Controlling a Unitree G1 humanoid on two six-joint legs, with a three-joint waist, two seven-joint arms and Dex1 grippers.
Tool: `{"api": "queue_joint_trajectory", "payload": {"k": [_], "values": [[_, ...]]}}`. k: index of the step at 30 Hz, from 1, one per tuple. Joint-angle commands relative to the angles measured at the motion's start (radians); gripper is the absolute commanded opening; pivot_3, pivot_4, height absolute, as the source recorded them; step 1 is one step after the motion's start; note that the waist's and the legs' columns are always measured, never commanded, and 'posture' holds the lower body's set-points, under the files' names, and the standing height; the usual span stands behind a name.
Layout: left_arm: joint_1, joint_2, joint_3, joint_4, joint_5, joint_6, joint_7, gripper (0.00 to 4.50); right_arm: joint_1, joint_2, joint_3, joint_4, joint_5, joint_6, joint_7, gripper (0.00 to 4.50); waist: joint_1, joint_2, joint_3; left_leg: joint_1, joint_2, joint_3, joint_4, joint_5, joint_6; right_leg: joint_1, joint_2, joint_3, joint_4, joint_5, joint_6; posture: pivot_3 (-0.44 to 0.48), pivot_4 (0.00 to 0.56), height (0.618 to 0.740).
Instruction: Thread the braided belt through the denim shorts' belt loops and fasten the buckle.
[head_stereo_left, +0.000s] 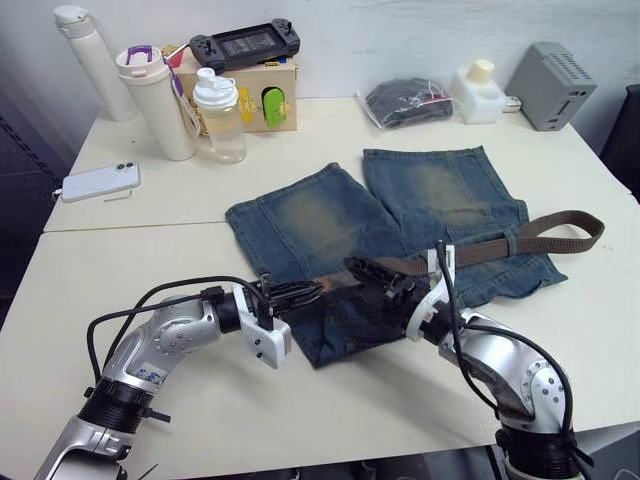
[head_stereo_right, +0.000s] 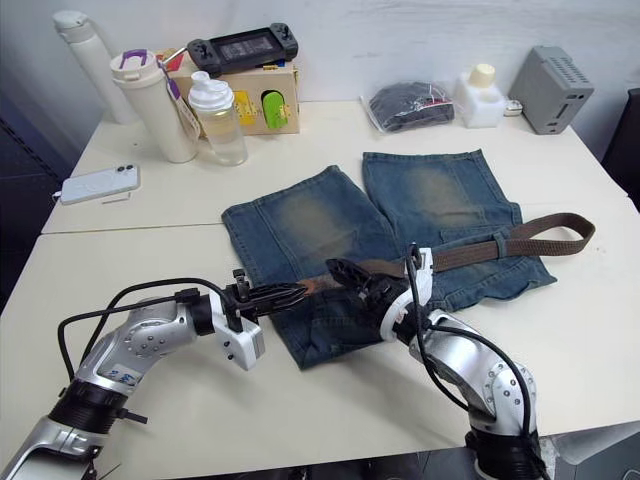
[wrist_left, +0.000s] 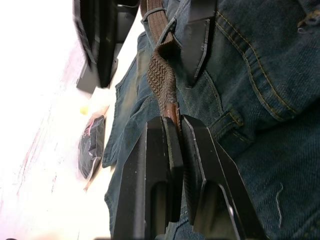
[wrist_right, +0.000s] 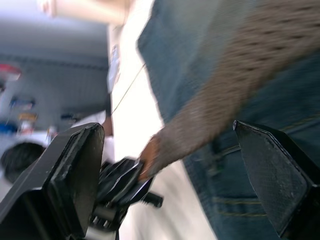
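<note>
Left wrist view, left fingers (wrist_left: 172, 150) pinching braided belt (wrist_left: 161, 80) tip

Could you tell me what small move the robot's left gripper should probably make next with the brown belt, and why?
Probably a short hold of the tan leather tip until the right gripper closes on the belt, then opening to let go of it. The left gripper is shut on that tip, the right gripper stands open around the dark brown braided belt, and much of the strap lies unthreaded beyond the shorts.
</note>
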Motion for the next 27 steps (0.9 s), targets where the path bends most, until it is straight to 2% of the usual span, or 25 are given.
{"api": "queue_joint_trajectory", "payload": {"k": [1,3,6,7,10,11,17,19,21,24,25,27], "values": [[-0.004,0.010,0.021,-0.042,-0.007,-0.001,0.010,0.00,0.000,0.015,-0.003,-0.031,0.025,-0.025,-0.024,4.22,-0.001,0.000,0.000,0.000,0.000,0.000,0.000,0.000,0.000,0.000,0.000,0.000,0.000,0.000,0.000,0.000,0.150,0.690],[-0.004,0.013,0.021,-0.042,-0.006,-0.001,0.011,0.00,0.001,0.017,0.000,-0.034,0.025,-0.029,-0.027,3.67,-0.001,0.000,0.000,0.000,0.000,0.000,0.000,0.000,0.000,0.000,0.000,0.000,0.000,0.000,0.000,0.000,0.150,0.690],[-0.005,0.014,0.019,-0.043,-0.009,0.001,0.010,0.00,-0.006,0.015,0.005,-0.035,0.025,-0.039,-0.024,2.31,0.000,0.000,0.000,0.000,0.000,0.001,0.000,0.000,0.000,0.000,0.000,0.001,0.000,0.000,0.000,0.000,0.150,0.690],[-0.005,0.014,0.019,-0.043,-0.011,0.001,0.010,0.00,-0.008,0.015,0.006,-0.035,0.025,-0.046,-0.021,1.68,0.000,0.000,0.000,0.000,0.000,0.001,0.000,0.000,0.000,0.000,0.000,0.001,0.000,0.000,0.000,0.000,0.150,0.690],[-0.004,0.014,0.020,-0.044,-0.017,0.003,0.009,0.00,-0.011,0.014,0.008,-0.035,0.025,-0.070,-0.021,0.37,-0.001,0.000,0.000,0.000,0.000,0.001,0.000,0.000,0.000,-0.001,0.000,0.001,0.000,0.000,0.000,0.000,0.150,0.690],[-0.004,0.015,0.020,-0.045,-0.019,0.002,0.009,0.00,-0.012,0.012,0.009,-0.034,0.024,-0.077,-0.021,0.10,-0.001,0.000,0.000,0.000,0.000,0.001,0.000,0.000,0.000,-0.001,-0.001,0.001,0.000,0.000,0.000,0.000,0.150,0.690],[0.013,0.018,0.023,-0.063,-0.064,0.038,-0.012,0.00,-0.022,0.003,0.016,-0.032,0.014,-0.094,-0.010,0.10,-0.001,0.000,0.000,-0.001,0.001,0.002,-0.001,0.000,0.000,-0.003,-0.001,0.002,0.001,0.000,0.000,0.000,0.150,0.690],[0.039,0.016,0.028,-0.089,-0.162,0.096,-0.045,0.84,-0.027,0.002,0.014,-0.030,-0.007,-0.098,0.008,0.00,-0.001,0.000,0.000,-0.002,0.001,0.003,-0.001,0.000,0.000,-0.005,-0.001,0.002,0.001,0.000,0.000,0.000,0.150,0.690],[0.078,0.023,0.034,-0.124,-0.264,0.217,-0.100,1.51,-0.035,-0.017,0.011,-0.028,-0.051,-0.085,0.042,0.00,-0.003,0.000,0.000,-0.004,0.001,0.005,-0.001,0.000,0.000,-0.008,-0.001,0.003,0.003,0.000,0.000,0.000,0.150,0.690],[0.171,0.060,0.073,-0.213,-0.455,0.423,-0.183,2.78,-0.042,-0.051,0.008,-0.027,-0.117,-0.069,0.103,0.00,-0.009,0.000,0.000,-0.004,0.001,0.006,-0.001,0.000,0.000,-0.010,-0.001,0.003,0.003,0.000,0.000,0.000,0.150,0.690],[0.207,0.076,0.097,-0.248,-0.521,0.494,-0.206,3.04,-0.044,-0.070,0.007,-0.026,-0.149,-0.059,0.134,0.00,-0.012,0.000,0.000,-0.004,0.001,0.006,-0.001,0.000,0.000,-0.010,-0.001,0.004,0.003,0.000,0.000,0.000,0.150,0.690],[0.277,0.106,0.149,-0.293,-0.619,0.590,-0.239,3.04,-0.037,-0.101,-0.005,-0.023,-0.181,-0.051,0.180,0.00,-0.022,0.000,0.000,-0.004,0.002,0.006,-0.001,0.000,0.000,-0.010,-0.001,0.004,0.003,0.000,-0.001,0.000,0.150,0.690]]}}
